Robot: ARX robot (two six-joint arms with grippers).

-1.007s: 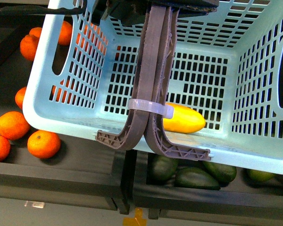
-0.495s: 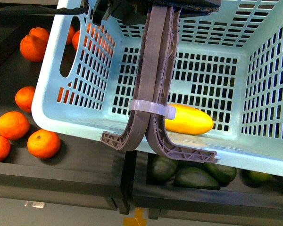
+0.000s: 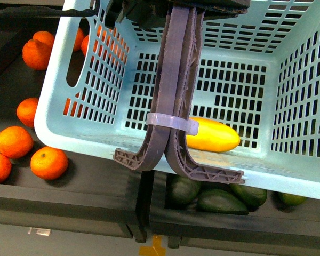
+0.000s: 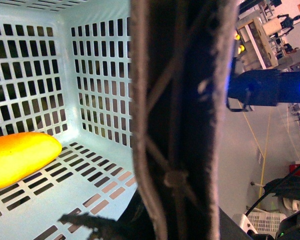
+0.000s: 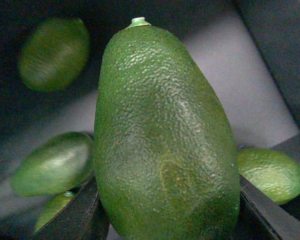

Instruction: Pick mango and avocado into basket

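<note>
The light blue basket [image 3: 93, 85] hangs tilted in front of me, filling the front view. Its two brown-purple handles [image 3: 177, 80], tied with a white zip-tie, run up to my left gripper [image 3: 149, 12], which is shut on them. The yellow mango [image 3: 213, 135] lies on the slotted bottom of the basket by the near wall. In the left wrist view the handles [image 4: 180, 125] fill the middle and the mango [image 4: 20, 157] shows inside the basket [image 4: 95, 75]. My right gripper [image 5: 170, 220] is shut on the dark green avocado [image 5: 165, 140], stem end away from the camera. That gripper is out of the front view.
Several oranges [image 3: 48, 162] lie in a dark crate left of the basket. Dark green fruits [image 3: 221, 201] lie in the crate under the basket's near edge. Behind the held avocado, blurred green fruits [image 5: 52, 165] [image 5: 272, 172] rest in a dark bin.
The basket swung a little to the right a second ago, carrying the mango with it. In the last half second it has barely moved.
</note>
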